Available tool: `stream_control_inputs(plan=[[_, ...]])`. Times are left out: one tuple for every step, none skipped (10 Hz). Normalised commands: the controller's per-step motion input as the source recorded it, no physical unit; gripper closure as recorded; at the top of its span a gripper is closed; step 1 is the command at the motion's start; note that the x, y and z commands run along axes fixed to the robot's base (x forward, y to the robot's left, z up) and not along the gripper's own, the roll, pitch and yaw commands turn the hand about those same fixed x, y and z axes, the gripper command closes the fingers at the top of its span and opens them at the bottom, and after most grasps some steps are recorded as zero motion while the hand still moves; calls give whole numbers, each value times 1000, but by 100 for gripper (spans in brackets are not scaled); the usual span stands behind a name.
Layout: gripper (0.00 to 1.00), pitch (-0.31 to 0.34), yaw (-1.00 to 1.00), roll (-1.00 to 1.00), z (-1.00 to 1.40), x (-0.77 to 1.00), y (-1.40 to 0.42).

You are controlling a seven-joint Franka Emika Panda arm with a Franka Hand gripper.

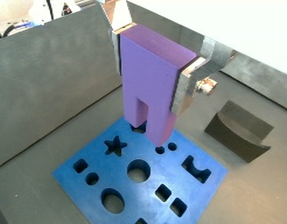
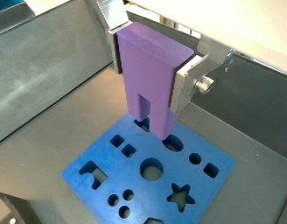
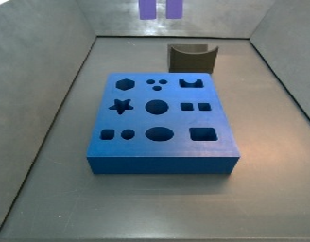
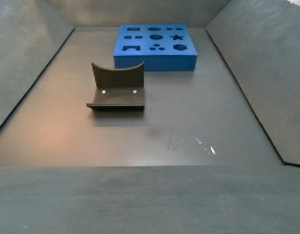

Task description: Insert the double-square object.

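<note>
Side views give the widest look at the grey metal-walled work floor (image 4: 153, 137), and on it sits the flat blue board with shaped holes (image 3: 162, 128), a star, circles, squares and a notched opening cut through its top. Near the board stands the dark grey curved holder (image 4: 116, 87), empty. Above the board, both wrist views show the tall purple double-square object (image 1: 154, 74), solid in its upper part and split at the bottom into two parallel square prongs; it hangs upright in the air, clear of the board, with its prongs pointing down toward the holes. The gripper (image 1: 157, 52) is clamped on the block's upper part, one silver finger plate (image 2: 191, 74) pressed flat against each side. I would judge the block stiff and light, probably a smooth plastic, so it could slip or twist if squeezed weakly; taking it high on the flat solid sides, as here, leaves the prongs free to enter. Much is hard to make out: a side view catches only the two prong tips (image 3: 162, 8) at its top edge, the block is absent from the other, and from the wrist the block itself covers the part of the board beneath it, so I cannot tell which hole the prongs are over or how well they line up.
</note>
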Motion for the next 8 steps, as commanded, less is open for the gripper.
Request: stream_control_inputs(plan=[[100, 44, 0, 154, -866, 877, -151], [100, 0, -29, 86, -734, 711, -140], [100, 0, -151, 0, -403, 366, -106], [100, -1, 0, -19, -183, 26, 0], [100, 0, 11, 0, -300, 120, 0], [100, 0, 0, 30, -471, 754, -17], [100, 90, 0, 164, -471, 1000, 0], [100, 0, 0, 166, -749, 937, 0]])
